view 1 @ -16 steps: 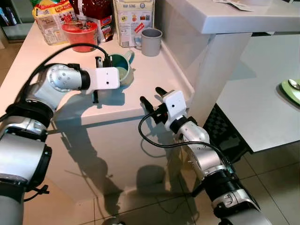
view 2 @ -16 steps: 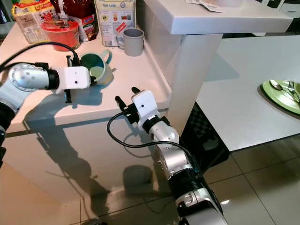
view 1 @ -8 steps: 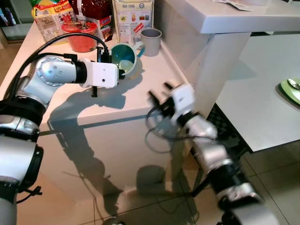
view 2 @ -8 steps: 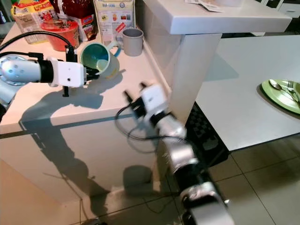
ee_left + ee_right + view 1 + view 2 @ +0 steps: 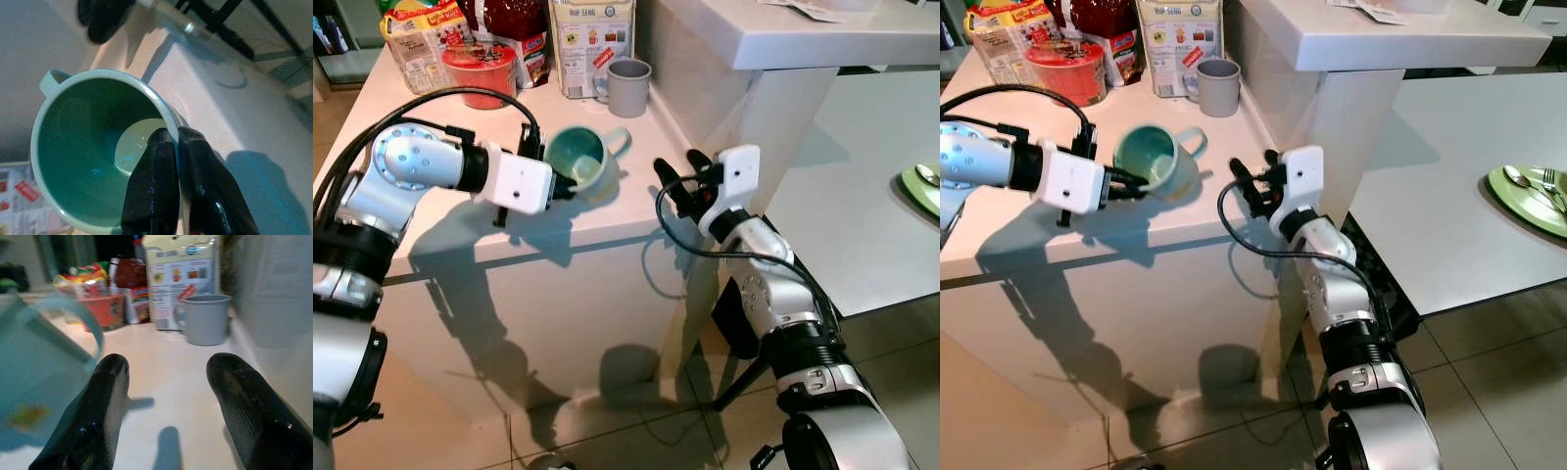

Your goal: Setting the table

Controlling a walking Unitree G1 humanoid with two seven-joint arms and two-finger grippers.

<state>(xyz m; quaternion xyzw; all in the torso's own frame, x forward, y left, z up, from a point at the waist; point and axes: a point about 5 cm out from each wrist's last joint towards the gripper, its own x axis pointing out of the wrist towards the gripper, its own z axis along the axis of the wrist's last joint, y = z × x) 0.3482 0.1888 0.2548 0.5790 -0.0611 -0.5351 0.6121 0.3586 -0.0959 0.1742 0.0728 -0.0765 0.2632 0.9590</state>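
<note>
Teal mug [image 5: 584,162] now lifted, tilted; left pincer [image 5: 177,147] pinching rim; inside seemingly empty.

The teal mug [image 5: 584,162] is a glazed ceramic cup with a darker green inside, a pale round bottom and a loop handle that points toward 2 o'clock in the head views. It is empty and tilted, its open mouth turned up and toward the robot, lifted off the pale counter [image 5: 607,211] near that counter's front edge, with its shadow falling on the surface beneath. The left gripper [image 5: 177,147] pinches its rim at the mug's 8 o'clock side, one black finger inside the cup and one outside.
</note>
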